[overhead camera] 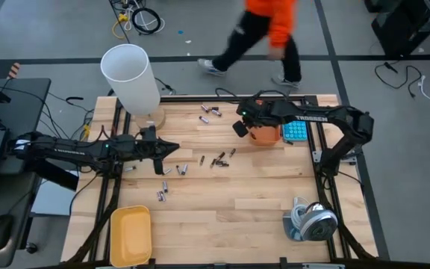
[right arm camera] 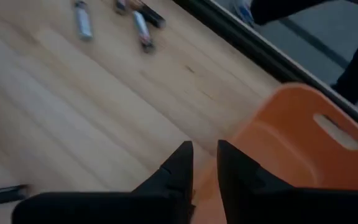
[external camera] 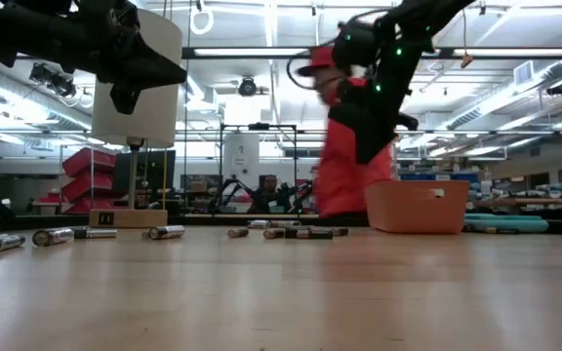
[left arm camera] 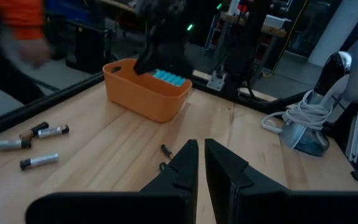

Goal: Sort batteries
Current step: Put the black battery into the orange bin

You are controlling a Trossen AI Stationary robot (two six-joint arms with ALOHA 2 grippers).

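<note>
Silvery and dark batteries [overhead camera: 219,158] are being left scattered beside the orange bin [overhead camera: 263,135]; the right gripper [overhead camera: 240,128], parted, empty, is being held over it.

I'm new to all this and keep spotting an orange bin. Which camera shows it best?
The left wrist view: the orange bin sits on the table, only partly hidden by the right gripper. From above, the right gripper and arm cover most of it. The low view shows only one side wall, and the right wrist view only a corner with a handle slot.
</note>
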